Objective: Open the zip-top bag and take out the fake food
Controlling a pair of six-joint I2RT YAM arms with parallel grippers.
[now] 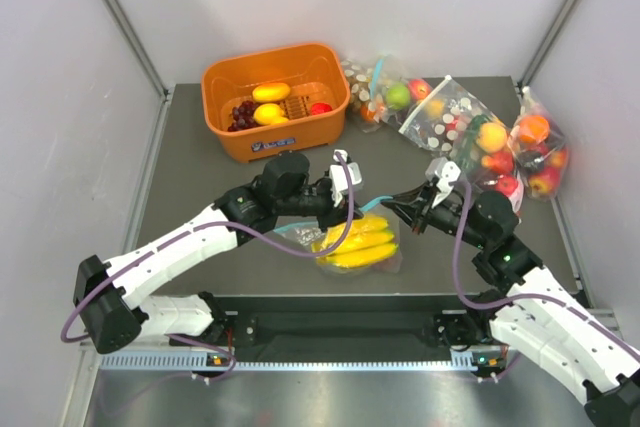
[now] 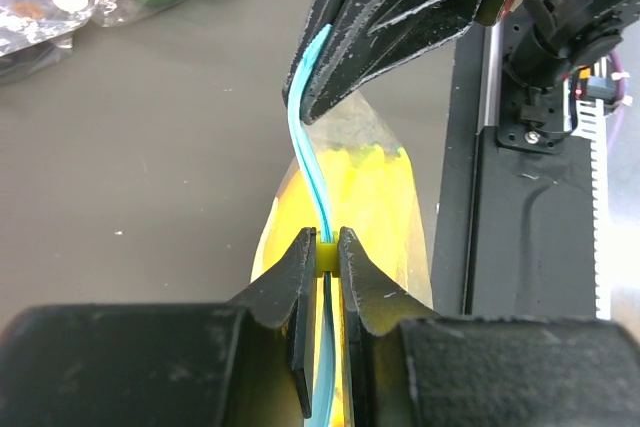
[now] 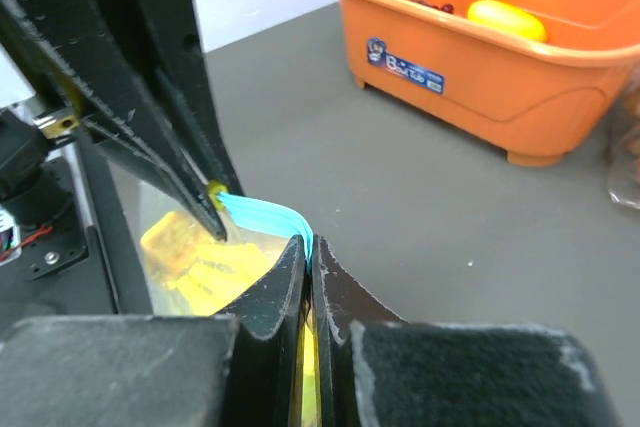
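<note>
The zip-top bag lies at the table's near middle with the yellow bananas inside. Its light blue zip strip is lifted between my two grippers. My left gripper is shut on the small yellow slider of the strip. My right gripper is shut on the strip's end, just right of the left one. In the right wrist view my right gripper pinches the strip above the bananas. Dark purple-red grapes lie in the orange basket.
The orange basket at the back left also holds oval yellow fruits. A white-dotted bag and bags of round fruits lie at the back right. A black rail runs along the near edge.
</note>
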